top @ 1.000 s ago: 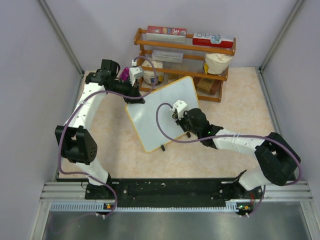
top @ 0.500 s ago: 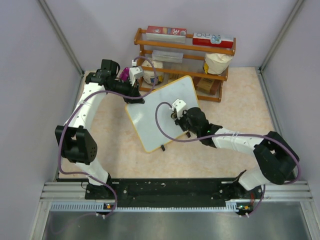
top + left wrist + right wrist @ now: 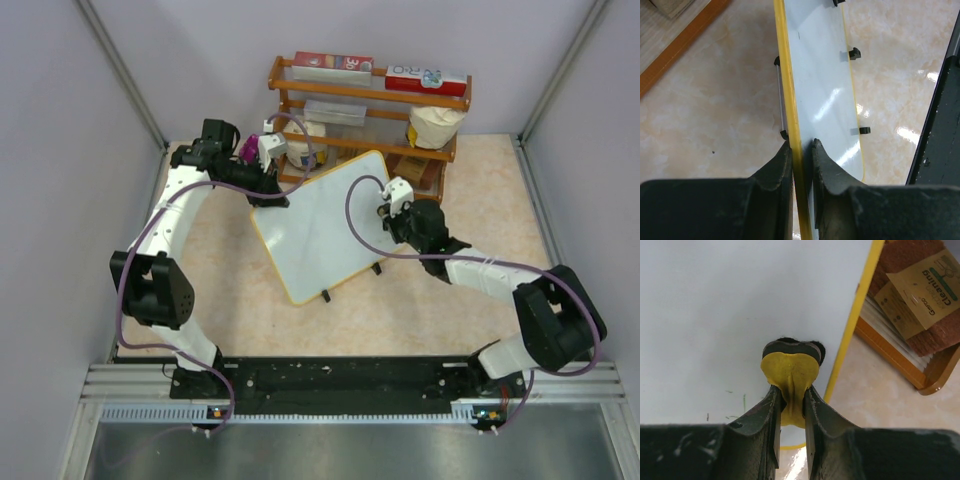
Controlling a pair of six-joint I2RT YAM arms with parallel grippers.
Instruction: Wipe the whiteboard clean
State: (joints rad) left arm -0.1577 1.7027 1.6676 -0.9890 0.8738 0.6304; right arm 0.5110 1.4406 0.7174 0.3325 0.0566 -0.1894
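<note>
The whiteboard (image 3: 320,225), white with a thin yellow frame, stands tilted on its black feet (image 3: 326,296) in the middle of the table. My left gripper (image 3: 270,196) is shut on its far left edge; in the left wrist view the fingers (image 3: 801,145) pinch the yellow frame (image 3: 787,75). My right gripper (image 3: 386,208) is shut on a yellow eraser (image 3: 790,365), whose black felt presses on the board (image 3: 715,315) close to its right frame. Faint green marks (image 3: 744,402) show on the board below and left of the eraser.
A wooden shelf (image 3: 365,95) stands right behind the board, carrying boxes, a white bag (image 3: 435,125) and a pack of cleaning pads (image 3: 920,295). A purple object (image 3: 248,148) sits by the left wrist. Grey walls close in on both sides.
My right gripper has carried the eraser from the board's lower middle up and right, to near its right edge. The left arm and the board have not moved.
</note>
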